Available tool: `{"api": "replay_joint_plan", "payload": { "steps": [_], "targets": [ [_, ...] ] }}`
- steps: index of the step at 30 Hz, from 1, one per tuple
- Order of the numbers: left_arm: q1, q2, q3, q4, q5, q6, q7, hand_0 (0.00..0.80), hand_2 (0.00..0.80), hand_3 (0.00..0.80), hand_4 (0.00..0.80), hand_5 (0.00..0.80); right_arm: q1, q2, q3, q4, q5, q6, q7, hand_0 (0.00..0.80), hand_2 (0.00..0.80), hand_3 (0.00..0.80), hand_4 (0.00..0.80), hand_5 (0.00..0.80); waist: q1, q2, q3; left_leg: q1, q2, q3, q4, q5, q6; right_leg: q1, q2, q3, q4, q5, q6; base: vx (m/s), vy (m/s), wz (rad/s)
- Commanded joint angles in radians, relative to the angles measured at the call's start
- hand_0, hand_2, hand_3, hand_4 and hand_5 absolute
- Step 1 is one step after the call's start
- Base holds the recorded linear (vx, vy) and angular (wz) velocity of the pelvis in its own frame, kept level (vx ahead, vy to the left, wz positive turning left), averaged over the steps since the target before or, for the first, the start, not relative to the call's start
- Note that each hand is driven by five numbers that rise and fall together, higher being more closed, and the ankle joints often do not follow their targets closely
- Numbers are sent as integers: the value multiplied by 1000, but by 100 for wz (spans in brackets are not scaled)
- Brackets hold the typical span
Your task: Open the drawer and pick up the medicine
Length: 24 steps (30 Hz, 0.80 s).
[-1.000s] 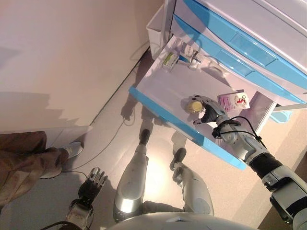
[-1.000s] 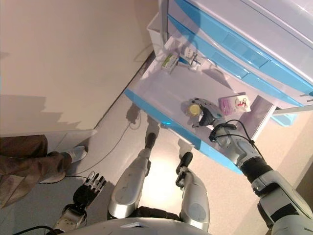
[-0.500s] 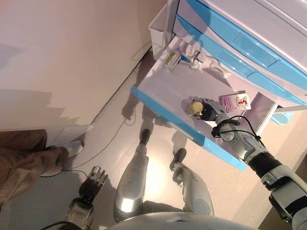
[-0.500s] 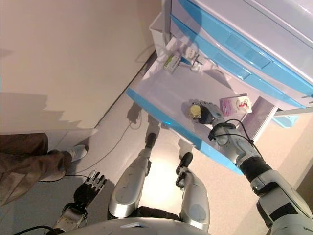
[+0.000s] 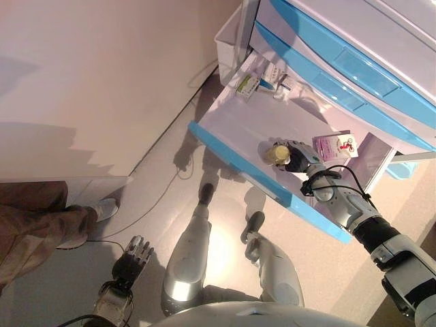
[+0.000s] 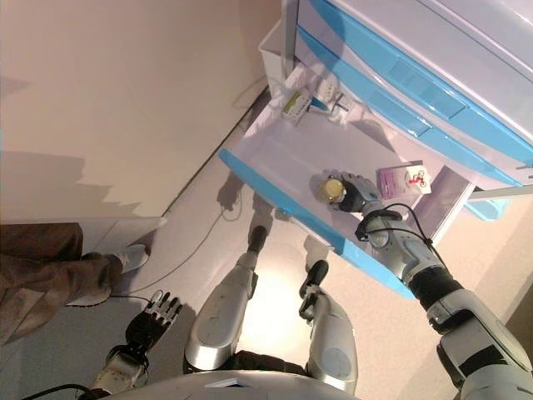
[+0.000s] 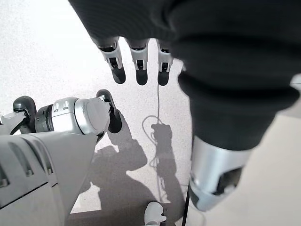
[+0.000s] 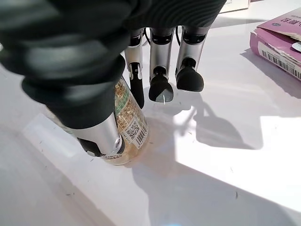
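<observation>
The lowest drawer (image 5: 231,158), white with a blue front, stands pulled out. On its floor is a small medicine bottle (image 5: 276,154) with a yellow cap. My right hand (image 5: 298,157) is in the drawer with thumb and fingers curled round the bottle. In the right wrist view the bottle (image 8: 128,123) sits between thumb and fingers, its base on the drawer floor. A pink medicine box (image 5: 334,145) lies just past the hand and also shows in the right wrist view (image 8: 278,41). My left hand (image 5: 133,259) hangs low near the floor, fingers (image 7: 137,63) straight and empty.
Small medicine boxes (image 5: 249,84) lie at the drawer's back corner. Closed blue-fronted drawers (image 5: 340,68) overhang it. A white bin (image 5: 228,42) hangs on the cabinet's side. A person's leg and shoe (image 5: 41,228) are at the lower left. A cable (image 5: 163,192) runs over the floor.
My right hand's fingers, spread beside the bottle before, have closed round it. The camera has shifted slightly. The left hand has not moved.
</observation>
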Motion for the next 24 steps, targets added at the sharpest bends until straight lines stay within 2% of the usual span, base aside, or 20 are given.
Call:
{"api": "replay_joint_plan", "payload": {
  "steps": [1, 6, 13, 24],
  "targets": [
    [51, 8, -36, -28, 21, -9, -6, 0, 0, 0, 0, 0, -11, -14, 6, -72, 39, -65, -29, 800, 800, 800, 800, 800, -4, -6, -27, -32, -17, 9, 89, -98, 4, -23, -27, 30, -9, 83, 38, 0, 0, 0],
    [62, 4, -29, -30, 30, -11, -8, 0, 0, 0, 0, 0, 0, -41, -19, -174, 47, -93, -17, 800, 800, 800, 800, 800, -11, -8, -33, -24, -15, 11, 84, -100, 3, -17, -25, 37, -14, 84, 40, 0, 0, 0],
    [78, -10, -16, -23, 38, -27, -12, 0, 0, 0, 0, 0, 50, -95, -93, -429, 79, -127, 66, 800, 800, 800, 800, 800, -36, -21, -55, -2, -2, 26, 71, -101, 2, -6, -21, 55, -21, 83, 48, 1, -1, -3],
    [94, -29, 13, -27, 69, -22, 19, 0, 0, 0, 0, 0, 83, -184, -239, -749, 221, -161, 263, 800, 800, 800, 800, 800, -72, -41, -119, 68, 18, 63, 17, -99, -3, 41, -13, 86, -56, 82, 57, 17, -5, -11]
  ]
}}
